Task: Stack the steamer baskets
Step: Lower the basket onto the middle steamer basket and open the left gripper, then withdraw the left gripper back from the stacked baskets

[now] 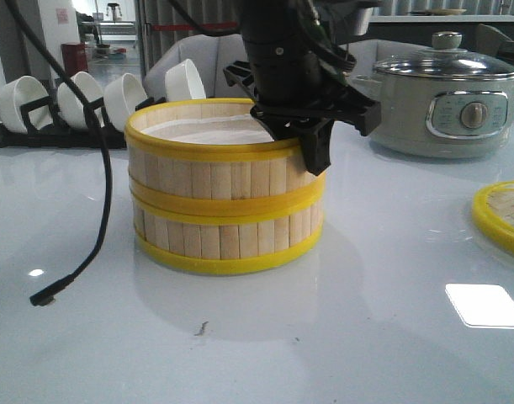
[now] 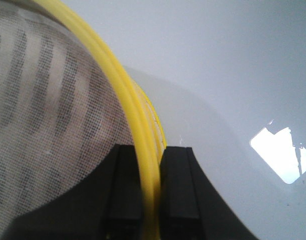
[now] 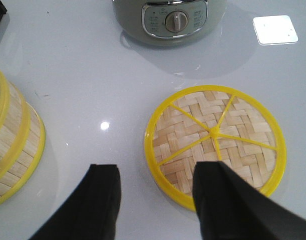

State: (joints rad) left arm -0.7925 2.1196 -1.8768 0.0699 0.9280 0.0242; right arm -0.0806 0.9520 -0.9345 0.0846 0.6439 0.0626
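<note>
In the front view, 2 steamer baskets [image 1: 227,189] stand stacked on the white table [image 1: 341,337], the left gripper [image 1: 311,139] reaching down over the upper one's near-right rim, an electric pot [image 1: 446,101] behind. The left wrist view shows its fingers [image 2: 125,185] opening around that yellow rim [image 2: 145,165], one inside, one outside. In the right wrist view, the right gripper [image 3: 155,200] hangs wide apart above the table, a woven lid [image 3: 215,142] just beyond its fingertips, the stack off to one side.

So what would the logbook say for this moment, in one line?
steamer baskets: two stacked | left gripper: opening around top basket's rim | right gripper: open above lid | pot: untouched
</note>
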